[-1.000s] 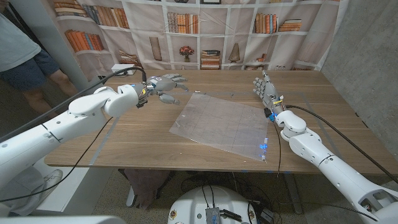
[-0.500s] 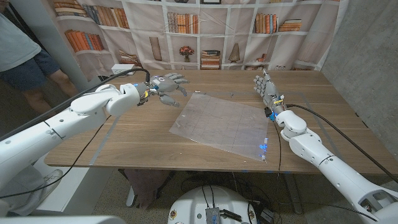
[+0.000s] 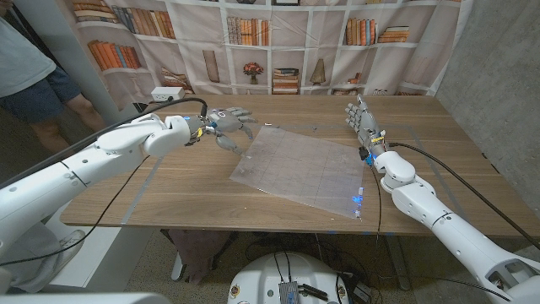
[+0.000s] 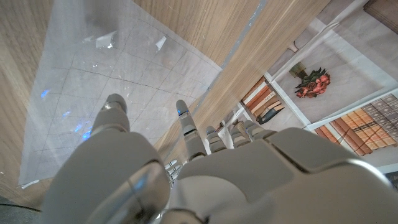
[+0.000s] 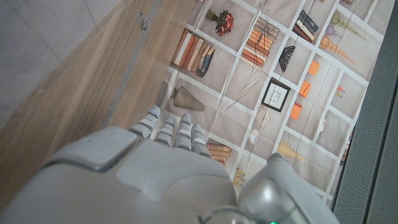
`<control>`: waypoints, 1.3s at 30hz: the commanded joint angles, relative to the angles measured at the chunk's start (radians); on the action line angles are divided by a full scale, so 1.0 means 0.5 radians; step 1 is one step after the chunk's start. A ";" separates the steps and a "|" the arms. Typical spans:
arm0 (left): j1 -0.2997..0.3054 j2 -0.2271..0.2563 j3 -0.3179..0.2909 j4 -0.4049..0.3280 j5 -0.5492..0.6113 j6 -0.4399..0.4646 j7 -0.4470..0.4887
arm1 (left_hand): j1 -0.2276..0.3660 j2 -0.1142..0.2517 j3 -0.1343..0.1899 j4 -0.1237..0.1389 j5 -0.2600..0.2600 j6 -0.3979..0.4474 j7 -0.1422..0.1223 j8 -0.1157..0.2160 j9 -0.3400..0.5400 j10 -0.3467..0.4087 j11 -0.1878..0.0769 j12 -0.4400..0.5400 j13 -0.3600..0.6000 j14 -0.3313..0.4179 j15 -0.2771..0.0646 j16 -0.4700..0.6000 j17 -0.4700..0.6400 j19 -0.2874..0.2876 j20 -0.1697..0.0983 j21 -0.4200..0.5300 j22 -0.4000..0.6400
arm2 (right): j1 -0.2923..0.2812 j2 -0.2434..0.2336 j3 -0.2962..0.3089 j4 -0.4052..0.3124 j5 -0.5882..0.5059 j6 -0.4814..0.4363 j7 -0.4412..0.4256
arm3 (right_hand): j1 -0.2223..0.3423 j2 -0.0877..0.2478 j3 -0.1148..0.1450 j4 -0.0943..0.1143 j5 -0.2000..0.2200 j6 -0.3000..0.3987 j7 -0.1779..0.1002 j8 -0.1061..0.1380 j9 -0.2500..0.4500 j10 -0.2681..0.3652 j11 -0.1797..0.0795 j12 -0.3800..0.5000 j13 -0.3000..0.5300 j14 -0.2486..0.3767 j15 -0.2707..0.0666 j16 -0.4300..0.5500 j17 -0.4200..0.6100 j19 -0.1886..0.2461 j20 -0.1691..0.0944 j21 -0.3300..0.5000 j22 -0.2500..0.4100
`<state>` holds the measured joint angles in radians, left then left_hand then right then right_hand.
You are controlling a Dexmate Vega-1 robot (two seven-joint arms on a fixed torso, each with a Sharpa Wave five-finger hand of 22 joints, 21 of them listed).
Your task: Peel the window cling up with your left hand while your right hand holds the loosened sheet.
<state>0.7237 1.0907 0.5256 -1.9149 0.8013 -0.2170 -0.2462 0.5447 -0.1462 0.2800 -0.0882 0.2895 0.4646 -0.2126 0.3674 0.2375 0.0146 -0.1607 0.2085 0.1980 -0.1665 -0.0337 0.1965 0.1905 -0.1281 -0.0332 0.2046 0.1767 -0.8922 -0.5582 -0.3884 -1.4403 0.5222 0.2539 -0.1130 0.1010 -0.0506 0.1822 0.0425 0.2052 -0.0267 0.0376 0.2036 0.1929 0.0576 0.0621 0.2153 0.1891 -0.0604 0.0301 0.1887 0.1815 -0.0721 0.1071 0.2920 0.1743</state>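
Translucent film, one sheet: the window cling (image 3: 300,170) is lying flat near the middle of the wooden table (image 3: 186,190), turned at an angle to the table's edges. Its long axis is running from the far-left corner, by the left hand, toward the near-right corner, where small blue glints are showing.

Left hand (image 3: 229,123): over the last second it has been drifting right and slightly nearer, and is now hovering at the cling's far-left corner, fingers (image 4: 186,127) spread and empty above the film in the left wrist view. Contact with the sheet is not yet made. Judgement: the approach is ending, the peel not yet begun.

Right hand (image 3: 361,119): standing upright beside the cling's far-right edge, unchanged in place, fingers extended and holding nothing; no loosened sheet is yet available for it to hold.
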 commanded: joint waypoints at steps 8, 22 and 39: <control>-0.011 0.029 0.003 0.103 0.140 -0.223 0.171 | -0.086 0.011 -0.105 0.021 0.143 -0.377 -0.008 -0.168 -0.034 0.140 -0.029 0.040 0.002 -0.039 -0.250 0.019 0.005 0.129 -0.115 0.013 0.003 | -0.010 0.020 0.002 0.008 -0.002 -0.028 -0.045 | -0.019 -0.012 -0.021 0.012 0.001 0.013 0.005 0.007 0.004 0.017 -0.007 0.017 0.006 0.004 0.005 0.009 0.011 -0.001 0.005 -0.012 0.012; -0.043 0.112 -0.017 0.116 0.151 -0.396 0.089 | -0.015 0.025 -0.139 -0.019 0.235 -0.788 -0.014 -0.306 -0.036 0.290 -0.089 0.085 0.013 0.063 -0.280 0.015 0.007 0.200 -0.121 0.013 0.002 | -0.026 0.019 0.014 -0.012 -0.005 -0.042 -0.086 | -0.047 -0.021 -0.038 0.023 0.000 0.012 0.005 0.004 0.003 0.016 -0.006 0.016 0.006 0.004 0.003 0.010 0.014 0.003 0.004 -0.021 0.012; -0.076 0.110 -0.001 0.143 0.200 -0.556 -0.010 | 0.018 0.029 -0.161 -0.035 0.276 -0.607 -0.012 -0.188 0.006 0.345 -0.104 0.101 0.028 0.082 -0.278 0.003 0.011 0.201 -0.116 -0.001 0.002 | -0.015 0.055 0.005 0.026 -0.009 -0.037 -0.115 | -0.059 -0.023 -0.048 0.027 0.002 0.011 0.007 0.002 0.003 0.013 -0.008 0.014 0.006 0.006 0.004 0.009 0.014 0.006 0.003 -0.032 0.012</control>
<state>0.7007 1.1480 0.5151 -1.8568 0.8870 -0.4508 -0.2152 0.5542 -0.1374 0.2016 -0.1036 0.4218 0.1556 -0.2143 0.2671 0.2352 0.1816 -0.2072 0.2554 0.2072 -0.1321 -0.0355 0.1993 0.1934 -0.0304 -0.0301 0.2066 0.1769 -0.9033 -0.5397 -0.3834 -1.4359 0.5191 0.2355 -0.1584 0.0818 -0.0607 0.1600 0.0538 0.2051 -0.0269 0.0375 0.2035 0.1929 0.0575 0.0622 0.2153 0.1890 -0.0604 0.0302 0.1886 0.1839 -0.0722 0.1071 0.2771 0.1795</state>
